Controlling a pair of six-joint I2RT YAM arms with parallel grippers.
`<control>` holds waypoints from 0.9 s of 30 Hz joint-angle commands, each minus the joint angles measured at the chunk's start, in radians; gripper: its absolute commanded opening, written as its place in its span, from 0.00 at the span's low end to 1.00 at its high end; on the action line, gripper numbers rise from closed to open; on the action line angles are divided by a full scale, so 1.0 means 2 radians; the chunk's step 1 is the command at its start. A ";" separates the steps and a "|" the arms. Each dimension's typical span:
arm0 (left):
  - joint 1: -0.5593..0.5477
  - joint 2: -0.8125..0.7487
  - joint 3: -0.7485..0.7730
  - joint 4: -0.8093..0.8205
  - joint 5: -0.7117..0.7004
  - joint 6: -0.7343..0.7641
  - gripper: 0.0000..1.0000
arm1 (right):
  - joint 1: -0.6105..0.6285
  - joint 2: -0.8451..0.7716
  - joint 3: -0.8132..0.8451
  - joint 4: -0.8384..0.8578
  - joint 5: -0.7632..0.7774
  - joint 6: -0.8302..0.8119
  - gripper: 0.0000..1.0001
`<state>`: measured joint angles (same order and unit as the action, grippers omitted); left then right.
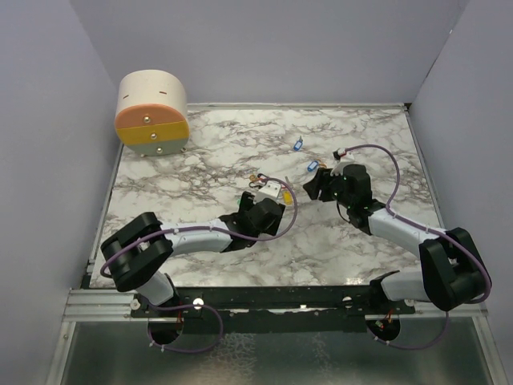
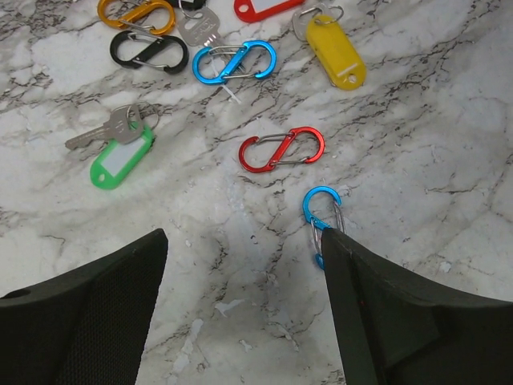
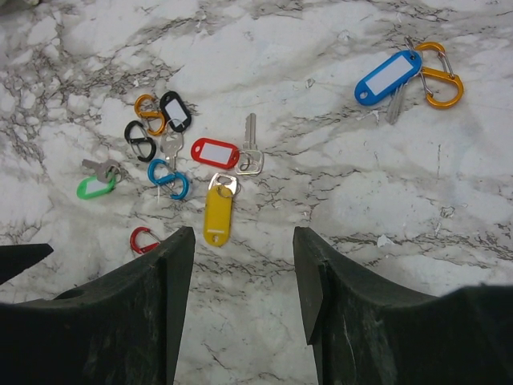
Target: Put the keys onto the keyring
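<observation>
The left gripper [image 2: 244, 249] stands wide open and the right gripper [image 3: 243, 241] part open, both empty above the marble table [image 3: 337, 192], where the tagged keys [image 3: 218, 212] lie loose among S-shaped carabiners [image 2: 281, 149], with one small blue carabiner [image 2: 321, 207] apparently touching a left finger.

A blue clip [image 2: 322, 207] is partly behind a finger [image 2: 385, 313] of the left end effector [image 2: 242, 241], and a red key [image 2: 268, 8] is cut by the top edge of that wrist view. A red clip [image 3: 143, 239] sits half hidden behind a finger [image 3: 120, 321] of the right end effector [image 3: 243, 234]
</observation>
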<state>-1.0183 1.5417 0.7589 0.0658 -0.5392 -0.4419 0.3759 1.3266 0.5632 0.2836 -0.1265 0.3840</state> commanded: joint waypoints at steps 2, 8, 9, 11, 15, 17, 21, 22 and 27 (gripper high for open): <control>-0.014 0.016 0.019 0.003 0.022 -0.018 0.78 | 0.002 0.002 -0.002 -0.001 -0.009 -0.002 0.52; -0.029 0.046 0.029 0.004 0.022 -0.028 0.78 | 0.002 -0.005 -0.004 -0.008 0.002 0.000 0.52; -0.031 0.051 0.030 0.003 0.021 -0.030 0.78 | 0.002 -0.008 -0.004 -0.009 0.004 0.000 0.52; -0.036 0.060 0.036 0.004 0.020 -0.031 0.78 | 0.002 -0.010 -0.004 -0.012 0.007 0.001 0.52; -0.039 0.073 0.043 0.004 0.020 -0.037 0.78 | 0.002 -0.013 -0.004 -0.016 0.014 0.004 0.52; -0.040 0.076 0.045 0.004 0.020 -0.042 0.75 | 0.002 -0.013 -0.003 -0.017 0.018 0.006 0.52; -0.039 0.076 0.045 0.006 0.019 -0.053 0.70 | 0.002 -0.017 -0.004 -0.019 0.022 0.008 0.52; -0.040 0.077 0.045 0.006 0.018 -0.056 0.70 | 0.002 -0.018 -0.004 -0.019 0.022 0.008 0.52; -0.040 0.095 0.048 0.007 0.020 -0.061 0.66 | 0.002 -0.021 -0.005 -0.021 0.026 0.009 0.52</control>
<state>-1.0935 1.7050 0.8318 0.0700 -0.5091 -0.5373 0.3759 1.3106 0.5632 0.2459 -0.1059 0.3923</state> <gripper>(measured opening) 0.669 0.521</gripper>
